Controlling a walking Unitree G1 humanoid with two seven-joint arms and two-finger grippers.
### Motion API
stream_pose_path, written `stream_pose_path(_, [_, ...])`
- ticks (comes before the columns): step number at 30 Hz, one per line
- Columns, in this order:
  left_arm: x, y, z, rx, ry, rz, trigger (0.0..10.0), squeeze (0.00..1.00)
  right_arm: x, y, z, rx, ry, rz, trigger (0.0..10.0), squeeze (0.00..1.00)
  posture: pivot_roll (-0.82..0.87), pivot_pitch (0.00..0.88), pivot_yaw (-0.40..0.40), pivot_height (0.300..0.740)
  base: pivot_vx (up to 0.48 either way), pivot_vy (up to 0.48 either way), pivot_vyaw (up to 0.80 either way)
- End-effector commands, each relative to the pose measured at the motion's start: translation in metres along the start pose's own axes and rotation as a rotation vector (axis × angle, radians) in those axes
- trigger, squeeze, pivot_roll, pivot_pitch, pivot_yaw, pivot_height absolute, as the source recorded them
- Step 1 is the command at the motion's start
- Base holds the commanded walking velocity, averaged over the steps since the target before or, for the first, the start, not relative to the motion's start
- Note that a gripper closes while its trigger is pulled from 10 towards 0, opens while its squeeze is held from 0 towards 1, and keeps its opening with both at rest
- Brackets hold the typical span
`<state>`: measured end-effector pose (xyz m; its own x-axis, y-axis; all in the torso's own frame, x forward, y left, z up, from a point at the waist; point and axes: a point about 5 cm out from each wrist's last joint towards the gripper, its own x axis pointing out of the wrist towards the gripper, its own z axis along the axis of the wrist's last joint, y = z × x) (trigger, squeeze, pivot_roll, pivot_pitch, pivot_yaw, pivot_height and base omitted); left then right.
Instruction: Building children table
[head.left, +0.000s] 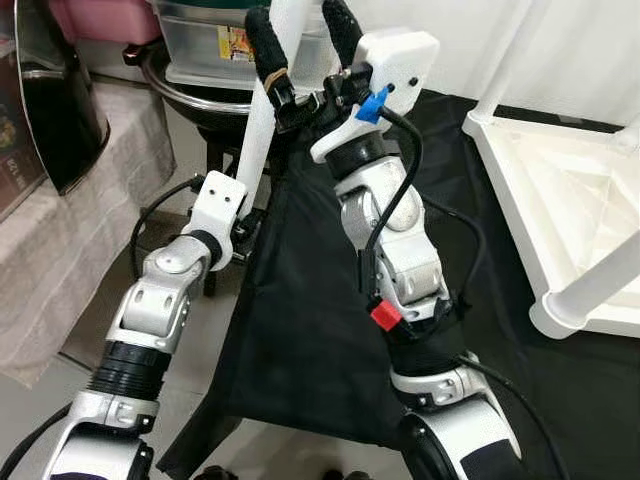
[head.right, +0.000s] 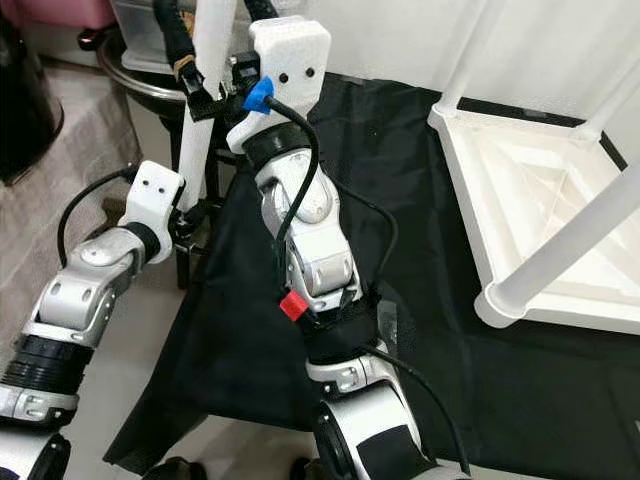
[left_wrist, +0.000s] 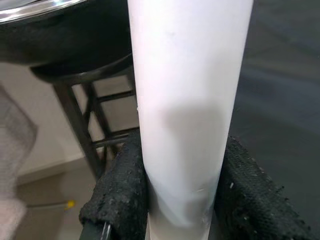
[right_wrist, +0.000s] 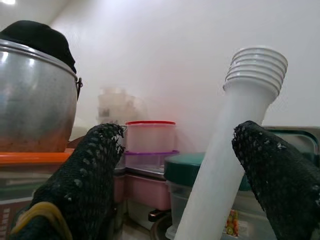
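Black cloth (head.left: 300, 330) covers the worktop beside the upturned table (head.right: 540, 190), left gripper (left_wrist: 182, 200) clamped low on the upright leg (head.left: 262, 120), right gripper (head.left: 300, 40) fingers apart astride it higher up, so I'd guess carrying and screwing it in comes next.

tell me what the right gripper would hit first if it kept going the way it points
Probably the stacked food containers ahead. The white table leg stands between the open right gripper fingers, so it may brush that first; depth is unclear.
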<state>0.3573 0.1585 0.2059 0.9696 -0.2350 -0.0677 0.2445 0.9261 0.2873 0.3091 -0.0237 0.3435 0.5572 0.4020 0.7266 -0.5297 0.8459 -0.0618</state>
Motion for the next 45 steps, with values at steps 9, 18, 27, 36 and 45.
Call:
stream_pose_path(9, [0.003, 0.033, 0.008, 0.153, -0.022, 0.046, 10.0, 0.0, -0.011, -0.008, -0.002, -0.212, 0.058, 0.18, 10.0, 0.0, 0.12, 0.116, -0.083, 0.74, 0.0, 0.0, 0.0])
stream_pose_path(18, [0.002, 0.044, 0.007, 0.242, -0.016, 0.042, 10.0, 0.0, -0.011, -0.042, 0.003, -0.625, 0.144, 0.301, 10.0, 0.0, 0.11, 0.114, -0.082, 0.74, 0.0, 0.0, 0.0])
stream_pose_path(27, [0.003, 0.052, 0.008, 0.435, -0.007, 0.022, 10.0, 0.0, -0.022, -0.058, -0.004, -1.03, 0.301, 0.58, 10.0, 0.0, 0.1, 0.107, -0.078, 0.74, 0.0, 0.0, 0.0])
stream_pose_path(36, [0.003, 0.054, 0.007, 0.536, 0.001, -0.015, 10.0, 0.0, -0.032, -0.057, -0.012, -1.264, 0.345, 0.767, 10.0, 0.0, 0.09, 0.098, -0.078, 0.74, 0.0, 0.0, 0.0])
stream_pose_path(45, [0.005, 0.059, 0.005, 0.74, 0.058, -0.057, 10.0, 0.0, -0.029, -0.053, -0.024, -1.458, 0.389, 0.885, 10.0, 0.0, 0.09, 0.088, -0.075, 0.74, 0.0, 0.0, 0.0])
